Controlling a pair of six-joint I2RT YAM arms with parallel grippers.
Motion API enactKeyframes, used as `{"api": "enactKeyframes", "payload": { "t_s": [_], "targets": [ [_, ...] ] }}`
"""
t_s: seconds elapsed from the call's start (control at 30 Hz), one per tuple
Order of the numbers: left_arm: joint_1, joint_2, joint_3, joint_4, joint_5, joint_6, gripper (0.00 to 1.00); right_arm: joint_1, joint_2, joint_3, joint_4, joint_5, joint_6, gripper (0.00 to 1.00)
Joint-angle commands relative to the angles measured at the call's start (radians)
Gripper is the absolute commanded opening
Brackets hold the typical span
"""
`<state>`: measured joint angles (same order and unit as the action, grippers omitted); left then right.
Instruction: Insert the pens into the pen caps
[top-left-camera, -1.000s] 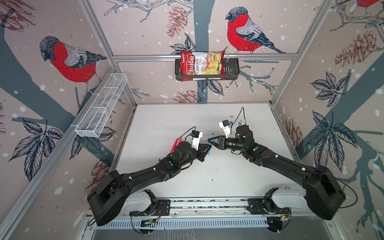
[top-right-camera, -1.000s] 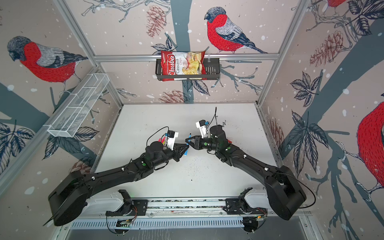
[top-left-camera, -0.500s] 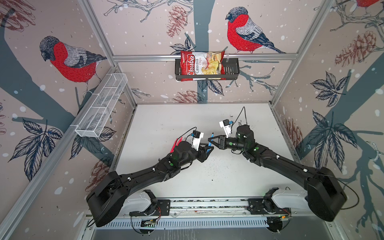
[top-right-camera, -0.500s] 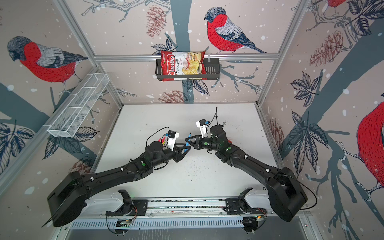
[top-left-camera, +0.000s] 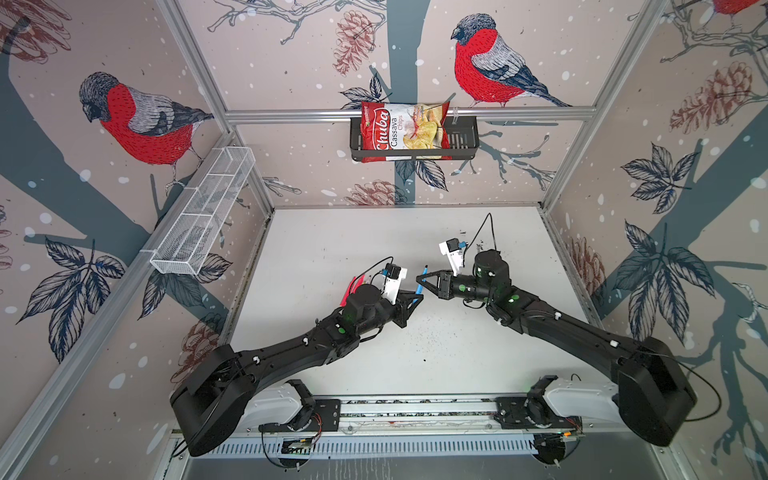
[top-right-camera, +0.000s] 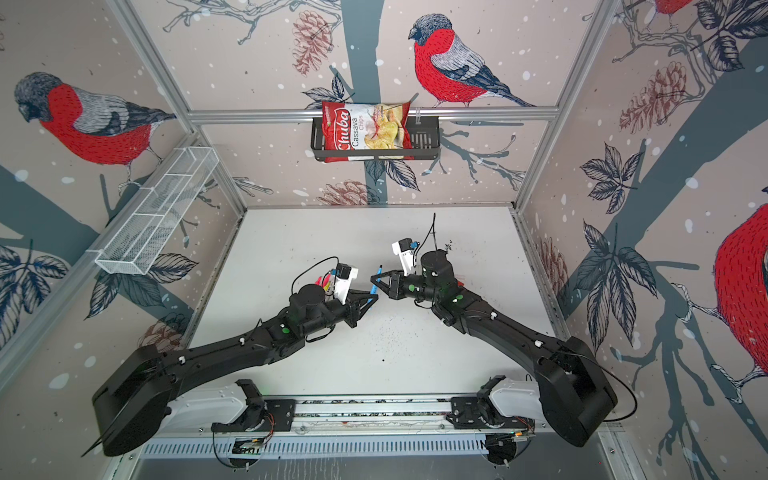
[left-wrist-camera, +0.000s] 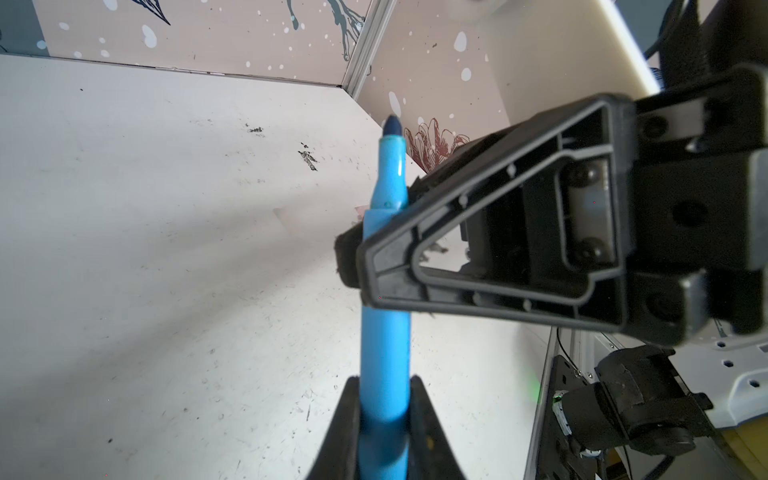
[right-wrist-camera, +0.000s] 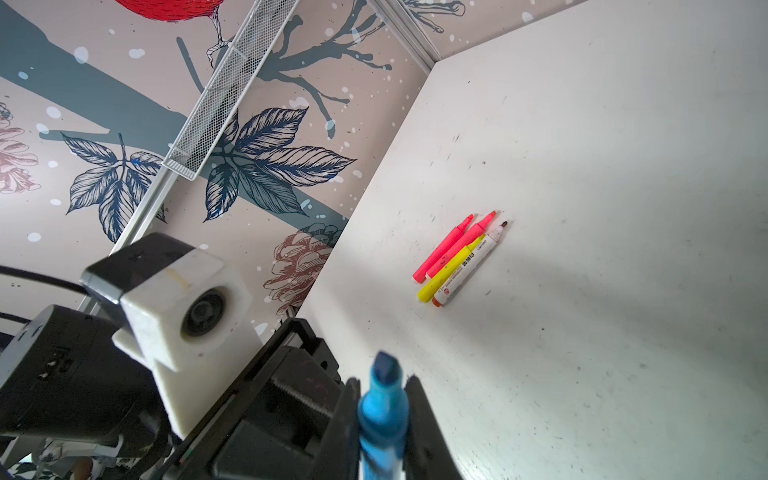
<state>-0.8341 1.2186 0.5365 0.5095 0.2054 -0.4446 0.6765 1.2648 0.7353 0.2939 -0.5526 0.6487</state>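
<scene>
A blue pen (top-left-camera: 422, 279) (top-right-camera: 377, 277) hangs above the table's middle, its dark uncapped tip (left-wrist-camera: 391, 124) up. My left gripper (left-wrist-camera: 384, 399) (top-left-camera: 419, 296) is shut on its lower barrel. My right gripper (right-wrist-camera: 382, 399) (top-left-camera: 421, 282) is shut on it just below the tip. Two pink pens (right-wrist-camera: 446, 249), a yellow pen (right-wrist-camera: 451, 270) and a white pen (right-wrist-camera: 471, 264) lie side by side on the table, behind my left wrist in both top views (top-right-camera: 326, 283). A faint whitish piece (left-wrist-camera: 286, 217) lies beyond the pen, too blurred to name as a pen cap.
A white mesh tray (top-left-camera: 203, 216) hangs on the left wall. A black basket (top-left-camera: 461, 141) with a crisp bag hangs on the back wall. Patterned walls close the white table (top-left-camera: 353, 232) on three sides. A rail (top-left-camera: 415, 411) runs along the front.
Both arms have hardly moved. My left gripper's tip has shifted slightly along the blue pen; both grippers stay at the pen.
</scene>
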Motion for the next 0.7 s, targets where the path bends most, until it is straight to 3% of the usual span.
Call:
{"api": "enactKeyframes", "payload": {
  "t_s": [0.0,0.23,0.37,0.43,0.67],
  "targets": [
    [-0.002,0.005,0.005,0.023,0.012,0.01,0.0,0.005,-0.007,-0.001,0.016,-0.005,-0.004,0.15],
    [-0.002,-0.004,0.0,0.03,0.023,0.021,0.0,0.006,-0.007,0.001,-0.014,0.015,-0.021,0.25],
    [0.003,-0.026,-0.018,0.041,-0.007,0.017,0.0,0.005,-0.041,0.009,-0.054,0.042,-0.041,0.52],
    [0.011,-0.049,-0.045,0.065,-0.031,0.003,0.0,0.002,-0.059,0.014,-0.094,0.069,-0.058,0.6],
    [0.097,-0.163,-0.132,0.065,-0.022,-0.031,0.0,-0.064,-0.18,0.02,-0.326,0.302,-0.14,0.65]
  ]
}}
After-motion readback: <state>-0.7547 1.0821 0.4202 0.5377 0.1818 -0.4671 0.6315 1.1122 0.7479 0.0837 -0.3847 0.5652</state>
